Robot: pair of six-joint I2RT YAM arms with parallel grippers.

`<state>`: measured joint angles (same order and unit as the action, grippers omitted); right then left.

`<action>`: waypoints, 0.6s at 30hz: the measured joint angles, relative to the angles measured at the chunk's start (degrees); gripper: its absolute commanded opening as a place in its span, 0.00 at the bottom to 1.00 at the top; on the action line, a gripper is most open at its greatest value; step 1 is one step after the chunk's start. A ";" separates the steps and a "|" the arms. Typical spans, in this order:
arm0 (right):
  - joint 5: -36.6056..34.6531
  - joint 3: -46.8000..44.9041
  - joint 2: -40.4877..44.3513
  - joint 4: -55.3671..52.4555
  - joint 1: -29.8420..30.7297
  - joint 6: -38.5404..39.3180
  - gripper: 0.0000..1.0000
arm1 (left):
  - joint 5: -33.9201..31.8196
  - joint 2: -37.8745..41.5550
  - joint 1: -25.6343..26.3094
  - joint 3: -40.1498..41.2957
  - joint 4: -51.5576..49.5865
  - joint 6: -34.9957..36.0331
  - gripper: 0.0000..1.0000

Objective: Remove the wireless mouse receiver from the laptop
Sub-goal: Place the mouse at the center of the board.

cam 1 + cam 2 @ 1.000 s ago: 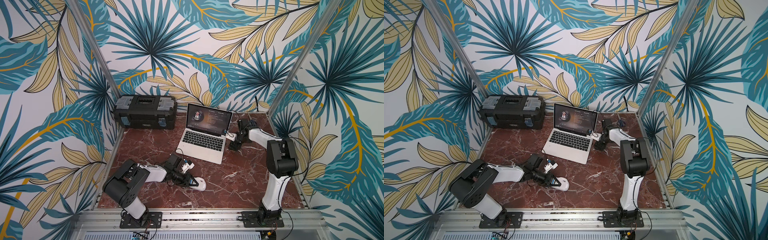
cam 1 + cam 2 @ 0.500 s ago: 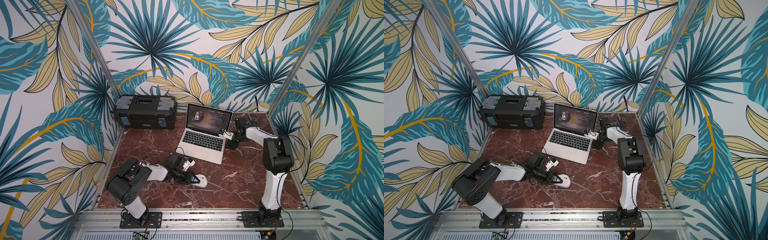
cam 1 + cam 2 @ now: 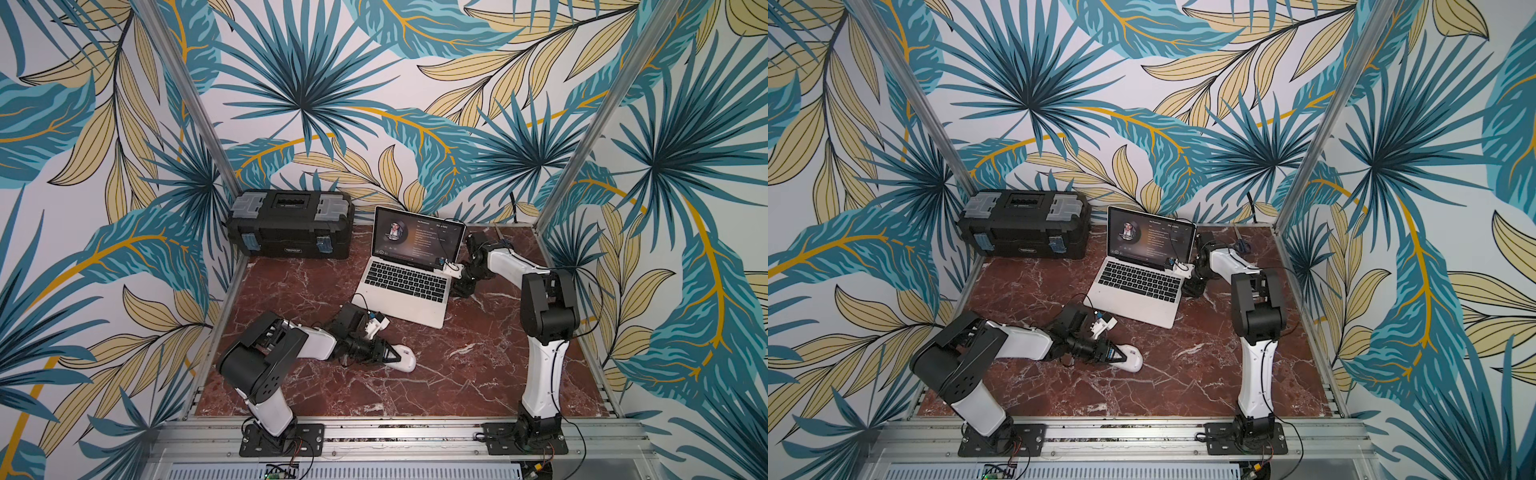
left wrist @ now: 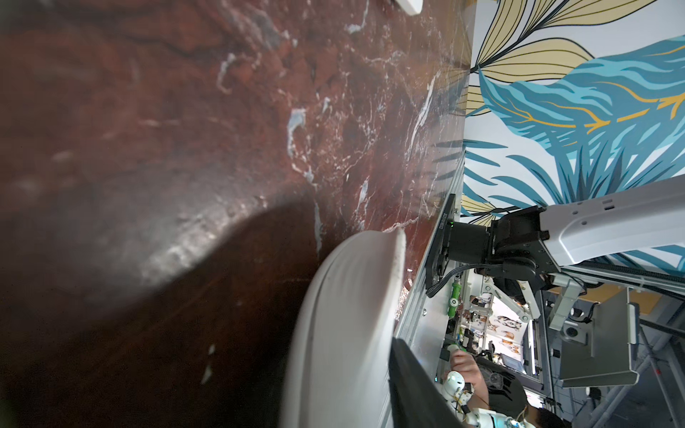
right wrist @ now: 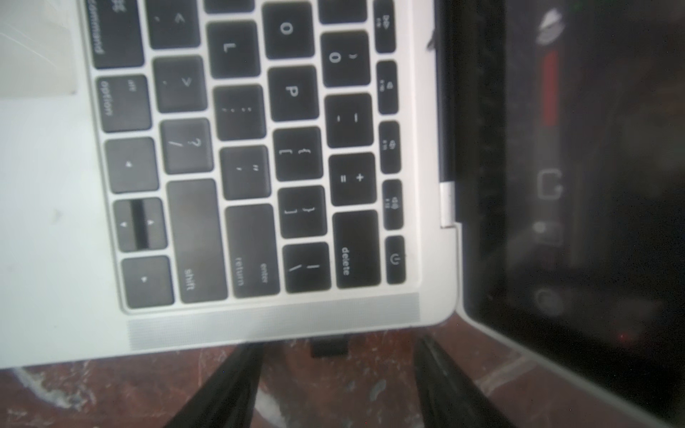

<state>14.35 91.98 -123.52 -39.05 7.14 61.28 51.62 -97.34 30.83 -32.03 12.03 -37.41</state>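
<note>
Black receiver still in laptop; right claw open astride it, unpulled; left claw at mouse, grip unclear.

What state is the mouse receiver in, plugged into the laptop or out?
Plugged in: the black receiver juts from the laptop edge, untouched, between the fingers of the open right gripper.

Silver laptop with black keys; black toolbox; white mouse; red-brown, white-veined table; teal-and-yellow leaf-patterned walls.
</note>
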 measured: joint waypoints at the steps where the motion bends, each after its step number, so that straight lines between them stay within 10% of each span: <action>1: 0.02 0.66 -0.37 -0.74 0.00 0.11 0.68 | -0.02 0.26 -0.17 0.00 -0.04 0.04 0.50; 18: -0.57 4.83 -2.73 -6.36 0.74 3.06 0.51 | -6.47 8.85 -4.46 0.00 -13.20 3.56 0.61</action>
<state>13.78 96.82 -126.26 -45.41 7.88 64.34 45.15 -88.49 26.37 -32.03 -1.17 -33.85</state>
